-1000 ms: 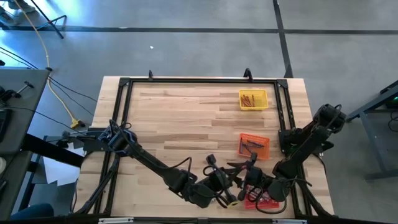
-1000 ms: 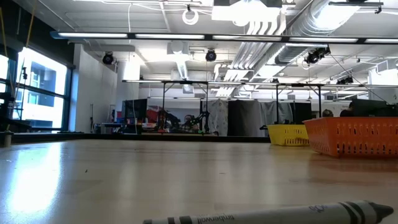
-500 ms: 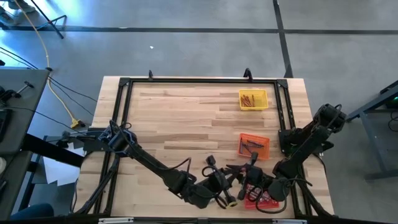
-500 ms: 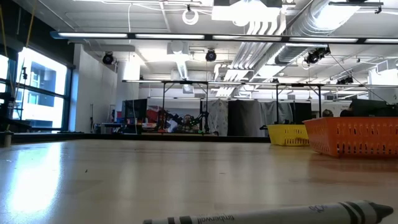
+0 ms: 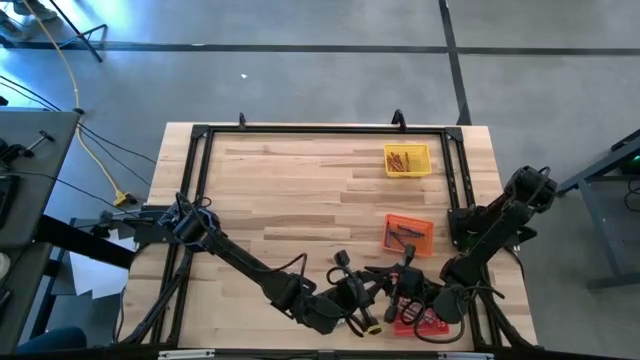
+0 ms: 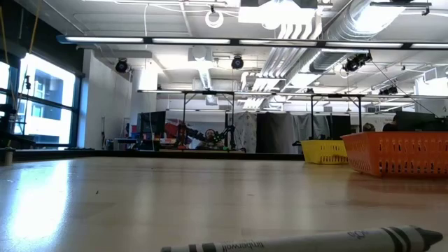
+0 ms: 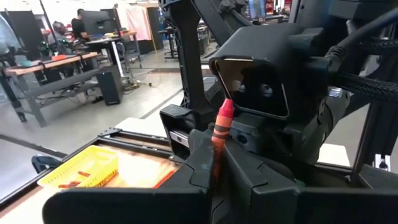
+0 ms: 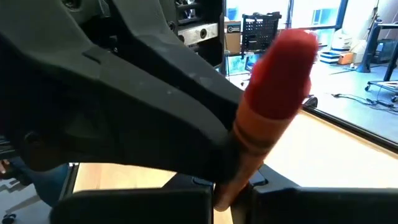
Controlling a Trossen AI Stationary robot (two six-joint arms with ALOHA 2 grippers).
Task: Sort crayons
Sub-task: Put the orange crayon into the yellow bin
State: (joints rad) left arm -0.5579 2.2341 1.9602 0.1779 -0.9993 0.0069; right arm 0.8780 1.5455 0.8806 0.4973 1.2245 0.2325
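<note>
Crayon: a red crayon stands between your two grippers near the tabletop's front edge, toward the right corner; both wrist views show it gripped at its lower end with the tip free.
Left gripper: the left gripper is closed on the red crayon, its fingers pinching the lower shaft.
Right gripper: the right gripper faces it, touching or just beside, jaws together; the right wrist view shows the same red crayon running down between that arm's own fingers, so it looks clamped from this side too.
Step in hand: you appear to be mid-handover, with both grippers on one crayon.
Other crayons: a grey crayon lies loose at the front edge; more sit in the yellow tray near the back right, the orange tray at mid right, and the red tray at the front right corner, mostly under the right arm.
Next move: let one gripper release cleanly before the other pulls away, then carry the crayon to the yellow tray; pulling with both clamped could snap or twist it.
</note>
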